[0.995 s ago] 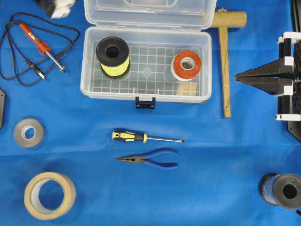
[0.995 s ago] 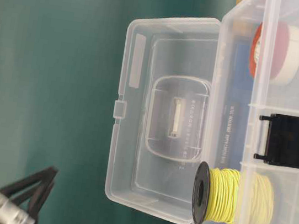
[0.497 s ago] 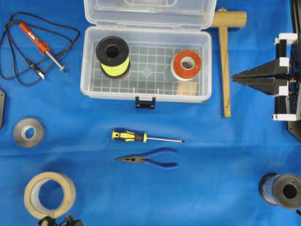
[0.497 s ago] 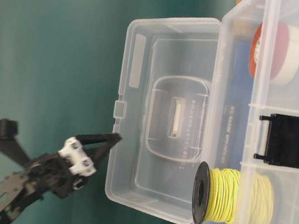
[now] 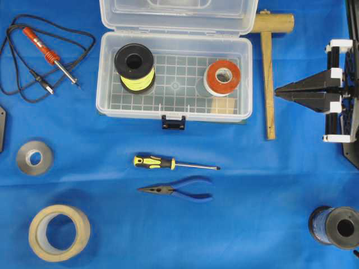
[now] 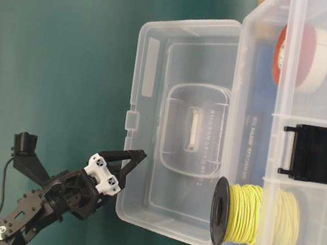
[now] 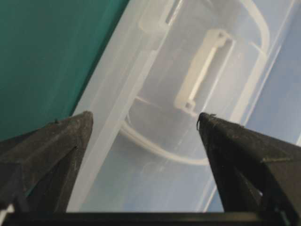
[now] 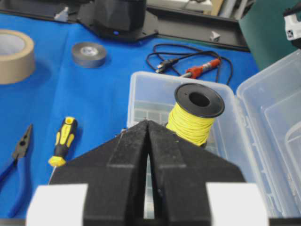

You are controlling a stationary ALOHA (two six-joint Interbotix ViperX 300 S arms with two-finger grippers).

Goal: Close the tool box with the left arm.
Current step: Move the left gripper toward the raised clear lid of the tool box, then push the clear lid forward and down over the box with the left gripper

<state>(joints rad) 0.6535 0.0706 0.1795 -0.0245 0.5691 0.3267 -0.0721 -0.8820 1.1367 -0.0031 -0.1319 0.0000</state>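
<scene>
Tool box [image 5: 174, 75] sits open at the far middle of the blue counter [image 5: 252, 213], lid [image 6: 178, 124] standing upright behind the tray, dark latch [image 5: 173, 121] on the near wall. Inside the box: yellow wire spool [image 5: 134, 67] toward its left end, orange tape roll [image 5: 223, 78] toward its right end, both on the gridded floor. Left end effector [image 6: 135, 157] is spread wide and empty, tips right at the lid's free edge; contact cannot be judged. From the left wrist view its fingers [image 7: 51, 155] frame the lid's edge and moulded handle recess. Right end effector [image 5: 279, 93] rests well to the right of the box, beyond the wooden mallet [image 5: 268, 61], fingers pressed together, holding nothing. Screwdriver [image 5: 174, 163] and blue pliers [image 5: 178, 189] lie in front of the box.
</scene>
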